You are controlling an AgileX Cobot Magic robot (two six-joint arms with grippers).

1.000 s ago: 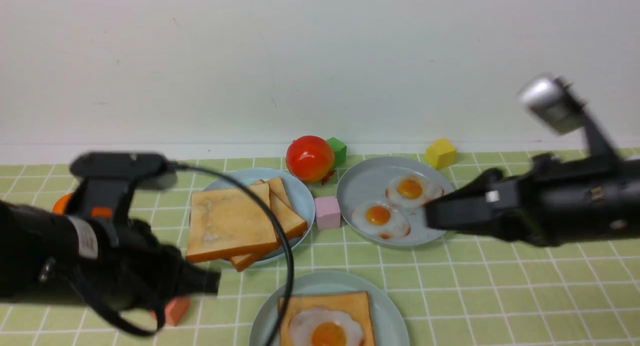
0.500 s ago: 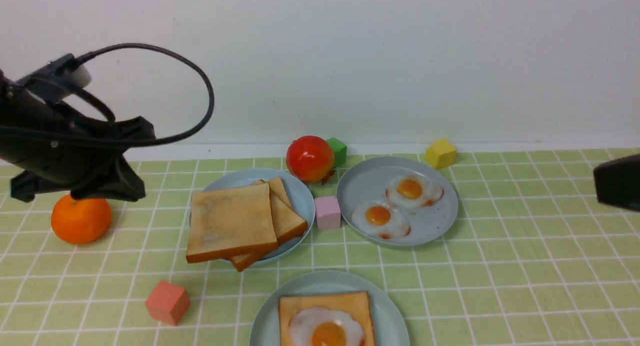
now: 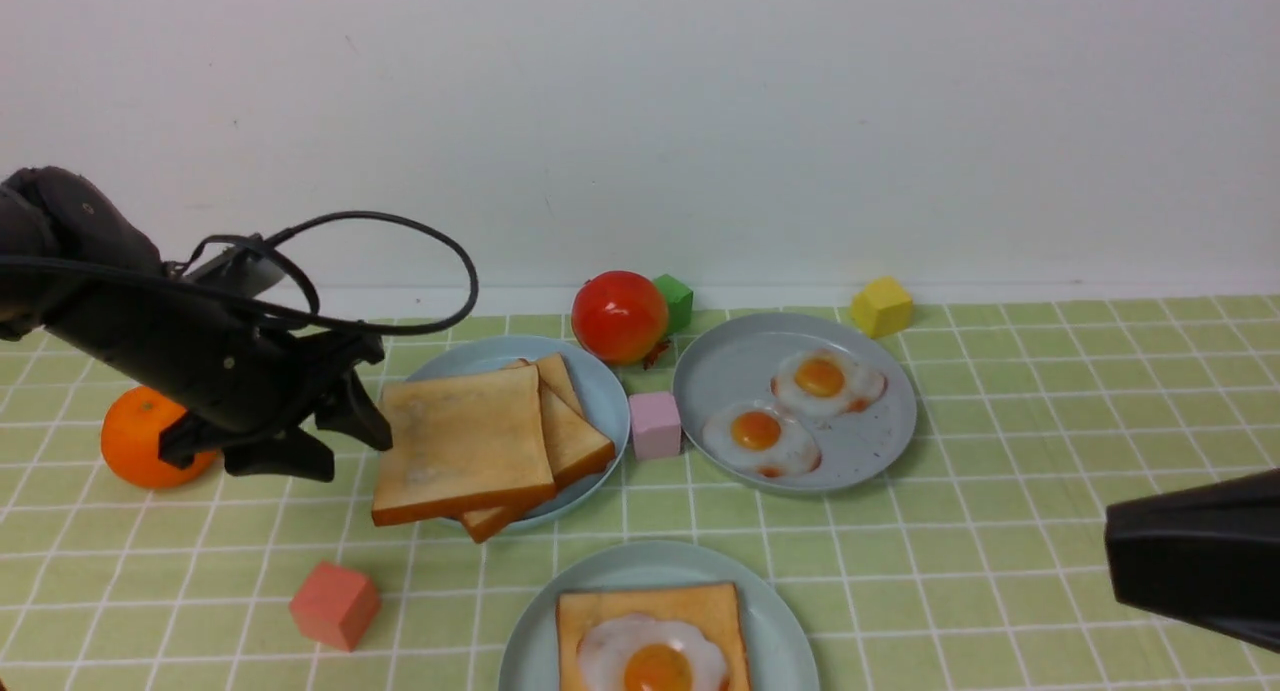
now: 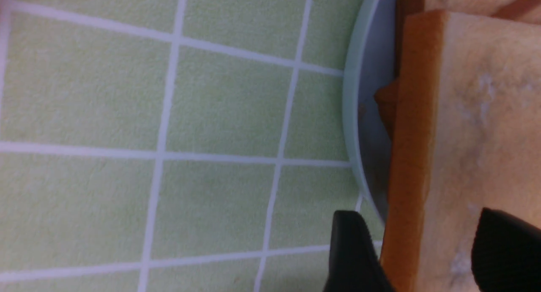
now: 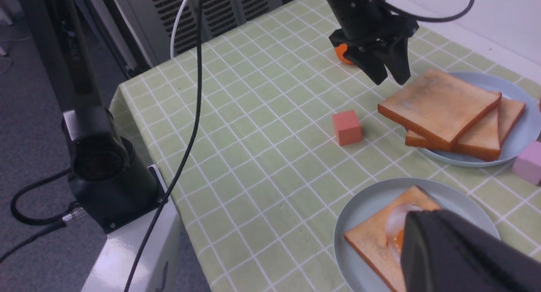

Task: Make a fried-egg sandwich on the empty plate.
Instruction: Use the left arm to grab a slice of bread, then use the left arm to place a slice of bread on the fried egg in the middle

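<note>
Close to the front edge sits the pale blue plate [image 3: 780,631], also seen in the right wrist view [image 5: 363,207]. On it lies one toast slice [image 3: 690,606] topped with a glossy fried egg [image 3: 650,661]. Further back, loose toast slices are stacked on a grey-blue plate [image 3: 600,391]. The top slice [image 3: 460,441] overhangs that plate's rim. My left gripper [image 3: 355,451] is open at this slice's left edge. In the left wrist view [image 4: 427,258] one finger is outside the crust and the other over the slice's face. My right gripper [image 3: 1115,556] is shut and empty, low at the right.
A second grey-blue plate [image 3: 870,451] holds two brown-edged eggs. A tomato [image 3: 620,316], green cube [image 3: 678,299] and yellow cube [image 3: 882,306] stand at the back. A pink cube [image 3: 655,423] sits between the plates. An orange [image 3: 135,441] and a coral cube [image 3: 335,604] are at left.
My left arm swung up, then came down to the left edge of the toast stack and opened. My right arm drew back from the egg plate to the lower right.
</note>
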